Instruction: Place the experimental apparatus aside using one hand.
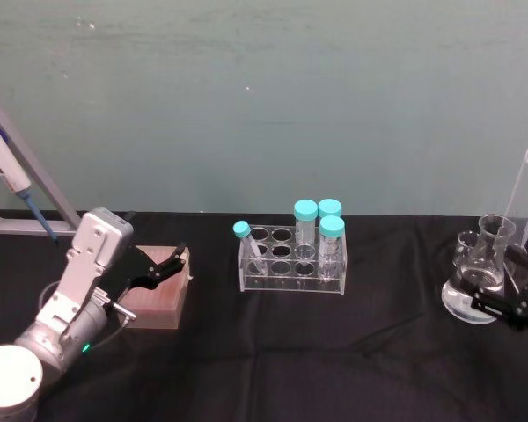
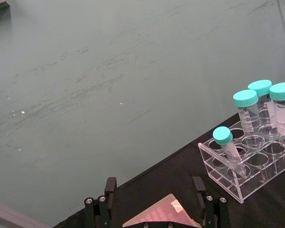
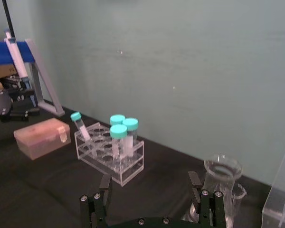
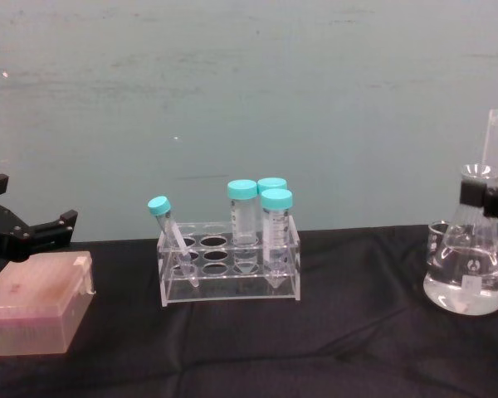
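Glass was my worry. My right end effector (image 1: 502, 308), jaws open wide, sat right by the flask (image 4: 468, 264) at the bench's (image 1: 273, 360) right side, next to the small beaker (image 1: 467, 251). A bump could tip it and spill. My left end effector (image 1: 163, 266) hung open over the pink box (image 4: 35, 303).

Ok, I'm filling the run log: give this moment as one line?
left pincer: open over pink box | right pincer: open at conical flask | tube rack: centre

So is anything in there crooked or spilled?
One small tube leans sideways at the left end of the clear rack, while the three bigger tubes stand straight. Nothing looks spilled; the flask stands upright with its liquid inside.
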{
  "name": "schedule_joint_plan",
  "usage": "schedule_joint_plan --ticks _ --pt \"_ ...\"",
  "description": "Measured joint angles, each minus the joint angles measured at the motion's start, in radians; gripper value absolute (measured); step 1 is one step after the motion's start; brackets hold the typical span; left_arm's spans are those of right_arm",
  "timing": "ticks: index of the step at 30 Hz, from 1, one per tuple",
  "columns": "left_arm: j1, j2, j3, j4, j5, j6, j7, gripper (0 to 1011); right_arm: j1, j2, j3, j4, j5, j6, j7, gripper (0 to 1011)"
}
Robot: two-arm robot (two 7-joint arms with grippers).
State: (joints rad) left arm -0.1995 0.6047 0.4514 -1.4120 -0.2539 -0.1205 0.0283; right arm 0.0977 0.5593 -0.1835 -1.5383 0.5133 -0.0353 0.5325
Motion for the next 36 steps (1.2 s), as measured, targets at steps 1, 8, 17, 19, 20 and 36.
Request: schedule_joint_plan --ticks 1,8,17,19,20,36 --pt "0.0 0.0 0.0 0.0 0.0 0.0 0.0 1000 -0.004 0.004 -0.001 -0.001 0.002 0.002 0.0 1000" --pt "0.0 0.0 0.0 0.0 0.0 0.0 0.0 1000 -0.04 0.038 -0.006 -0.017 0.014 0.028 -0.016 1000" --pt "0.0 0.0 0.0 0.0 0.0 0.0 0.0 1000 -0.059 0.056 -0.024 -0.006 -0.012 0.061 -0.057 1002" --pt "0.0 0.0 0.0 0.0 0.0 0.0 0.0 1000 -0.059 0.056 -0.027 -0.001 -0.018 0.062 -0.06 1000" --pt "0.0 0.0 0.0 0.0 0.0 0.0 0.0 1000 -0.059 0.056 -0.028 0.001 -0.021 0.062 -0.062 1000" --pt "0.0 0.0 0.0 0.0 0.0 0.0 0.0 1000 -0.059 0.054 -0.029 0.003 -0.024 0.061 -0.063 1002"
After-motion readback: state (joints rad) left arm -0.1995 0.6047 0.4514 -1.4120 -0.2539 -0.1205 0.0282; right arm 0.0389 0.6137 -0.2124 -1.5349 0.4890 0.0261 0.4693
